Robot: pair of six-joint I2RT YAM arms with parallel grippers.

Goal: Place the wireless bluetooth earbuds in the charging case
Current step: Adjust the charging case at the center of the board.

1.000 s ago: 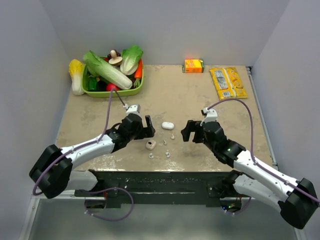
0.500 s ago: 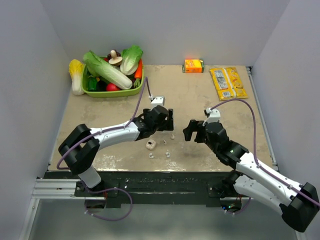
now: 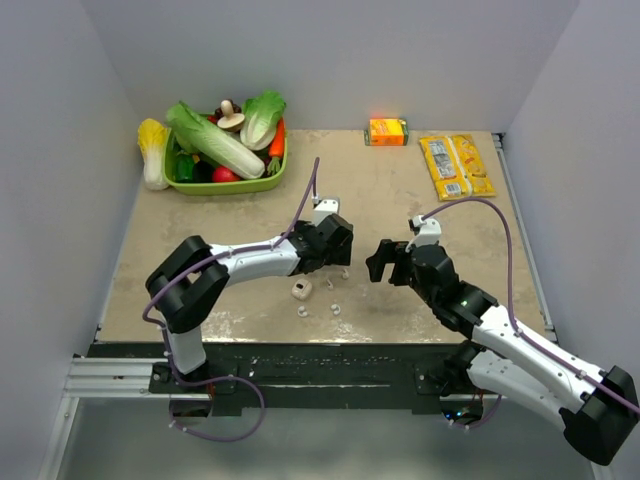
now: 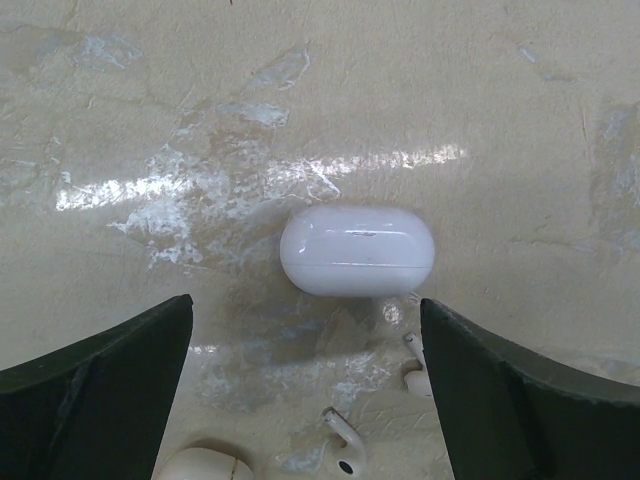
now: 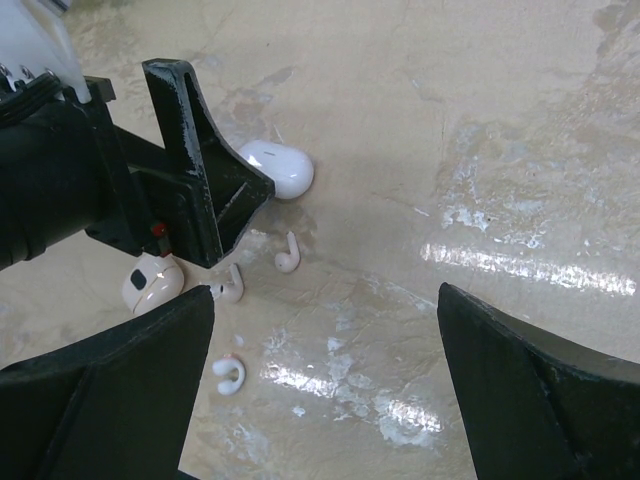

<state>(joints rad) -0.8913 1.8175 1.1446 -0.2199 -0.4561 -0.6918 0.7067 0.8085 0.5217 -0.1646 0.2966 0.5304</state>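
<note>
The charging case is a glossy white oval, shut, lying flat on the table. In the left wrist view it sits just ahead of my open left gripper, between the lines of its fingers. It also shows in the right wrist view. In the top view my left gripper hides it. Two earbuds lie just in front of the case, and they also show in the top view. A third pale piece lies nearer. My right gripper is open and empty, right of the earbuds.
A beige round case lies beside the earbuds, with two small pale pieces in front of it. A green basket of vegetables stands at the back left. An orange box and a yellow packet lie at the back right.
My left arm has swung right and forward, from left of the case to directly over it. The right arm has barely moved. The case and earbuds lie where they were.
</note>
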